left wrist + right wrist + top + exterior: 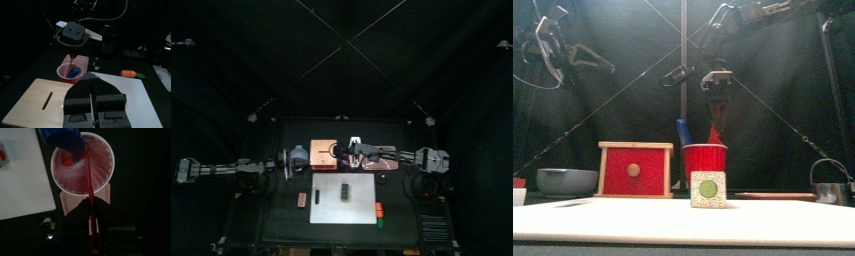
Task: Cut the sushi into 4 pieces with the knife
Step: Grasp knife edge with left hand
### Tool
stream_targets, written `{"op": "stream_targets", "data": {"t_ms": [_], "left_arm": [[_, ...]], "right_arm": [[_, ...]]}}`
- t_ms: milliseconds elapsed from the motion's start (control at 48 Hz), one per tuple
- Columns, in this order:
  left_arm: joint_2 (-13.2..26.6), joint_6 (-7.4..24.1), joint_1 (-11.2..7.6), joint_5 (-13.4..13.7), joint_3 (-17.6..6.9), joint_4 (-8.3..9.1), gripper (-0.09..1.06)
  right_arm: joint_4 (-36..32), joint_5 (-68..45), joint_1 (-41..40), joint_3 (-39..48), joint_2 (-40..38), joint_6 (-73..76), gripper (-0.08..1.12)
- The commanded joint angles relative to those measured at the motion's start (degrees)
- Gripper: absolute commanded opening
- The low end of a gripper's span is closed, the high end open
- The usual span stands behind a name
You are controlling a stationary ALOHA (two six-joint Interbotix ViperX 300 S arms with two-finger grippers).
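RED KNIFE GRIPPED OVER THE CUP: A thin red toy knife is seen clamped between the black jaws of the right gripper, with its blade hung straight down into the red cup. The cup is ridge-walled and tapered toward its base. It is shared with a broader blue toy knife, which is leaned against the rim.

The toy sushi roll, the piece to be cut, is stood near the middle of the flat white cutting board, apart from both grippers. Its end face is shown as a pale speckled square with a green oval at the centre, and from above its wrap is seen as a dark block.

Behind the board, a pale wooden box with a flat red drawer front and a pale oval knob is placed just beside the cup, on the left arm's side. The left gripper is held near the box, its jaws pressed together with nothing between them.

A rounded blue-grey bowl is set toward the left side of the black table, and a round metal cutter with a wire handle toward the right. An orange toy food with a green tip is laid just off the board's edge.
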Motion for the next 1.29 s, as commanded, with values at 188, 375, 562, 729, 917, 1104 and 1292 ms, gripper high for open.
{"op": "stream_targets", "data": {"t_ms": [188,375,562,729,917,1104,1292], "left_arm": [[0.1,-0.1,0.26,-0.5,-0.8,0.00,0.11],[0.1,-0.4,0.26,-0.5,-1.1,-0.35,0.35],[0.0,-0.4,0.26,-1.8,-1.8,-2.29,0.69],[0.0,-0.5,0.00,-4.7,-2.4,-3.43,0.95],[0.8,-0.3,-0.53,-5.2,-3.5,-3.16,1.02],[3.9,-0.2,-2.20,-4.9,-6.9,-1.41,1.01],[9.1,-0.2,-3.08,-4.1,-9.8,0.35,1.01]], "right_arm": [[7.2,4.8,-0.7,-9.1,-5.6,0.4,0.22],[7.5,5.8,-0.8,-10.1,-13.7,2.5,0.22],[5.5,-0.4,-0.2,-3.8,-21.0,6.8,0.22],[5.9,-10.8,1.8,7.4,-26.6,10.9,0.22],[6.9,-28.4,3.8,19.4,-32.5,16.4,0.22],[7.1,-46.3,6.9,30.3,-35.3,17.2,0.22],[7.9,-60.1,7.6,38.0,-35.9,17.1,0.22]]}}
